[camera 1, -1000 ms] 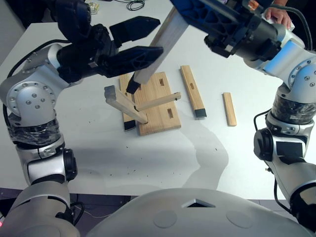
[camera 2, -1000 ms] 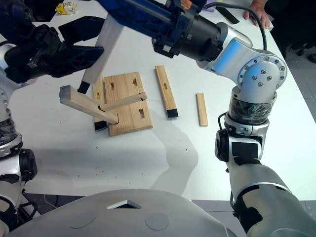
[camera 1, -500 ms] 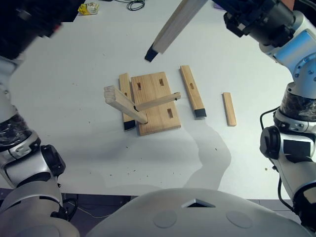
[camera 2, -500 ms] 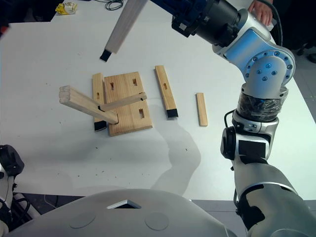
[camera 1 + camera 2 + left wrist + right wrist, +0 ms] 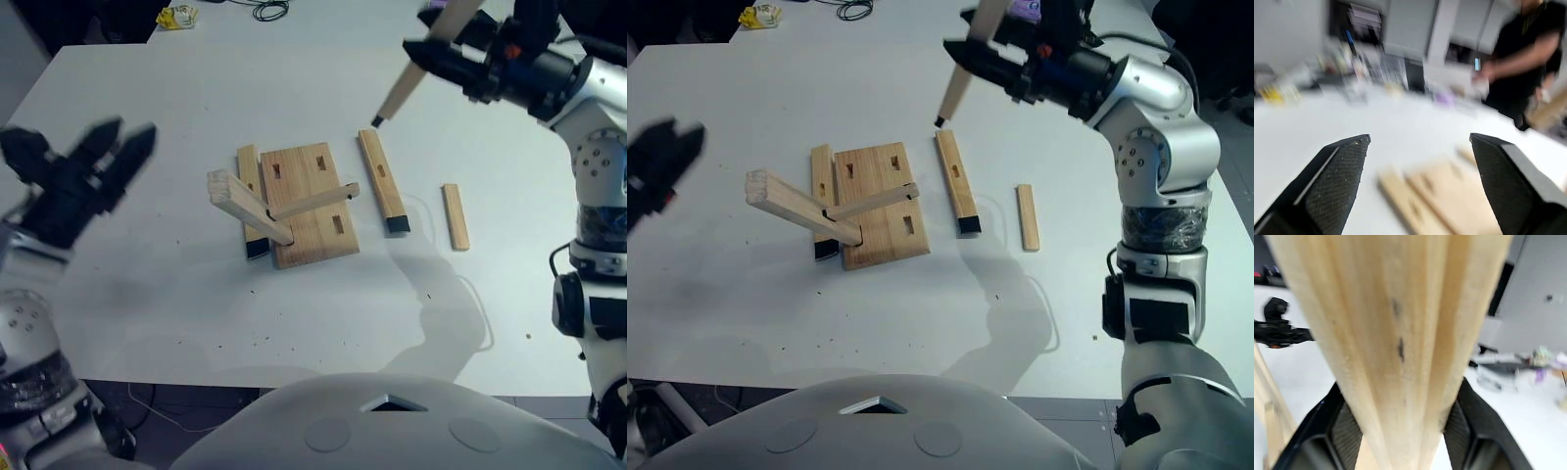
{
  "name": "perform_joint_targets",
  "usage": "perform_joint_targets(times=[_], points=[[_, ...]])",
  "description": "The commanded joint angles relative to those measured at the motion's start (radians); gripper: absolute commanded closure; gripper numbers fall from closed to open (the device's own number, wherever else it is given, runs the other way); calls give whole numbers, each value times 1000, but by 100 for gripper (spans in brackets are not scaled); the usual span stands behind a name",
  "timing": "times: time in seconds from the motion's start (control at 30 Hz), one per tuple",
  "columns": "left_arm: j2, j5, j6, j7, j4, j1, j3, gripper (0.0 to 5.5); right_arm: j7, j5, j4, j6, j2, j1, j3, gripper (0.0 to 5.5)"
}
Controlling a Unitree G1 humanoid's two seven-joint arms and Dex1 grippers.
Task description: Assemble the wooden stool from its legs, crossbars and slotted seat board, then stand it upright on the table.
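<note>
While the right tool (image 5: 446, 67) clamps one leg (image 5: 402, 88) aloft beyond the flat-lying seat board (image 5: 306, 188) and the left tool (image 5: 122, 139) hangs open, the leg wants squaring over a slot (image 5: 337, 225) before descent.

table (image 5: 196, 323): white | yellow scrap (image 5: 179, 15): far left (crumpled) | black cable (image 5: 269, 10): far side, near the scrap

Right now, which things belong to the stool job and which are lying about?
Job: slotted wooden seat board; joined leg and crossbar on it; black-tipped wooden leg left of board; second leg right of it; short crossbar; raised leg in right gripper.
Lying about: yellow object; black cable.
</note>
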Motion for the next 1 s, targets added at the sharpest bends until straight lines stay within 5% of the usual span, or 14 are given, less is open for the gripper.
perform_joint_targets(times=[0.03, 0.57, 1.0], points=[[33, 48, -12, -105, -110, 147, -85, 172, 8, -50, -1, -39, 0, 50, 16, 349], [-16, 254, -119, -104, -156, 139, -432, 172, 5, -110, 32, -66, 93, 60, 69, 349], [-48, 404, -216, -27, -18, 22, -502, 172, 114, -8, -79, 44, 114, 135, 103, 349]])
